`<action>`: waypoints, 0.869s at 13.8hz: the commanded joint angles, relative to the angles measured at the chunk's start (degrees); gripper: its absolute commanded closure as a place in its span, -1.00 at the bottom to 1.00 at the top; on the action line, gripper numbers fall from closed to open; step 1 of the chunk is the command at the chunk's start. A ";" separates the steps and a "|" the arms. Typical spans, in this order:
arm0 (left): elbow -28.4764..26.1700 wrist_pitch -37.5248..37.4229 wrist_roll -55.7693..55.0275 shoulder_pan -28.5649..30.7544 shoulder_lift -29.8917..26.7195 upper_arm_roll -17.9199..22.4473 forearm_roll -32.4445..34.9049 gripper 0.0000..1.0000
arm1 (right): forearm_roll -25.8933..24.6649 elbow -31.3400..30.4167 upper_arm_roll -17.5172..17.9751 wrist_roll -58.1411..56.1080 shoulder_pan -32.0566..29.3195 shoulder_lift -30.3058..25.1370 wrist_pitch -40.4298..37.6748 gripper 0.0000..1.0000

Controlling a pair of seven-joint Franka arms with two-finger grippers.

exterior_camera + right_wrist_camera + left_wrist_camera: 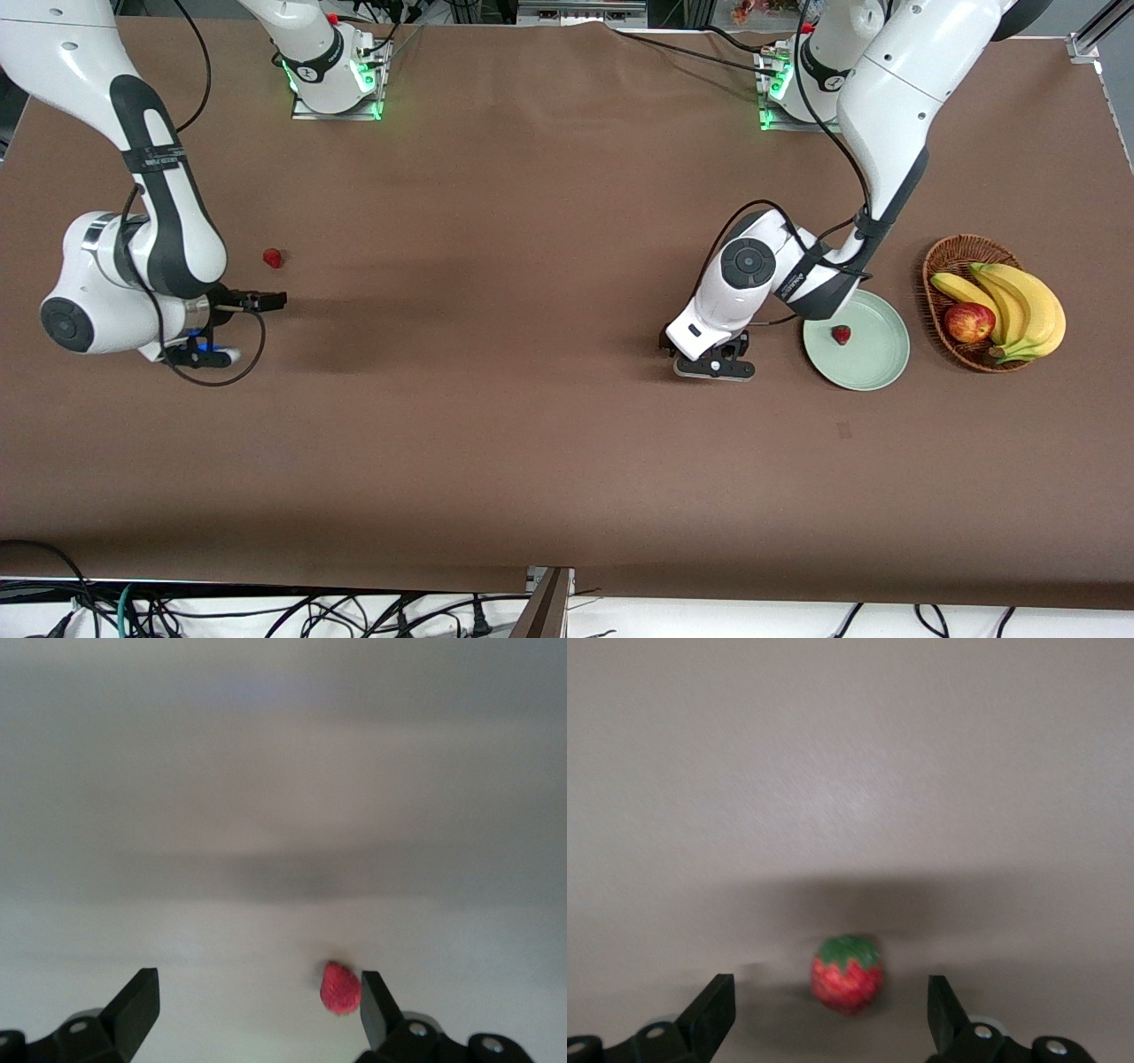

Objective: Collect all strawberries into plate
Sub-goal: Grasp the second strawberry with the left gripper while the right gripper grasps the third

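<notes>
One strawberry [841,334] lies in the mint-green plate [877,363]. My left gripper [713,365] is low over the table beside the plate, on the side toward the right arm's end. In the left wrist view it [829,992] is open, with a second strawberry [848,974] on the table between its fingers, touching neither. That berry is hidden in the front view. A third strawberry [273,258] lies on the table near my right gripper [205,353]. In the right wrist view that gripper [257,992] is open and the berry [340,989] shows close to one finger [370,997].
A brown wicker basket [941,266] with bananas [1019,301] and a red apple [968,322] stands beside the plate, at the left arm's end of the table. Brown cloth covers the table.
</notes>
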 commanded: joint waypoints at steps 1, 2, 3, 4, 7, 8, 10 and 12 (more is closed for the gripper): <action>0.72 1.12 -1.11 0.30 1.05 -0.12 2.24 -0.87 | -2.23 -7.68 -0.51 -0.93 0.16 -3.29 2.43 -1.00; 0.72 1.12 -1.20 0.30 1.58 -0.21 2.24 -0.83 | -2.24 -9.52 -0.51 -0.93 0.16 -3.81 3.05 -1.00; 0.72 1.64 -1.29 0.30 1.76 -0.21 2.16 -0.77 | -2.41 -10.67 -0.51 -0.93 0.16 -3.91 3.49 -1.00; 0.63 2.43 -1.81 0.30 1.85 -0.21 1.98 -0.48 | -2.59 -11.47 -0.85 -1.02 0.07 -3.91 3.58 -1.00; 0.72 2.53 -4.19 0.21 2.20 -0.30 1.98 0.82 | -3.56 -14.80 -1.47 -1.02 0.07 -3.64 6.03 -1.00; 0.72 2.53 -4.10 0.39 2.11 -0.30 1.98 1.00 | -4.34 -15.34 -1.47 -1.11 0.07 -3.47 6.30 -1.00; 0.63 2.53 -4.10 0.47 1.94 -0.39 1.98 1.00 | -4.79 -15.87 -1.82 -1.11 -0.01 -3.29 6.48 -1.00; 0.63 1.57 -3.49 0.74 0.71 -0.39 1.98 1.00 | -4.88 -16.57 -2.52 -1.19 -0.01 -3.12 7.88 -1.00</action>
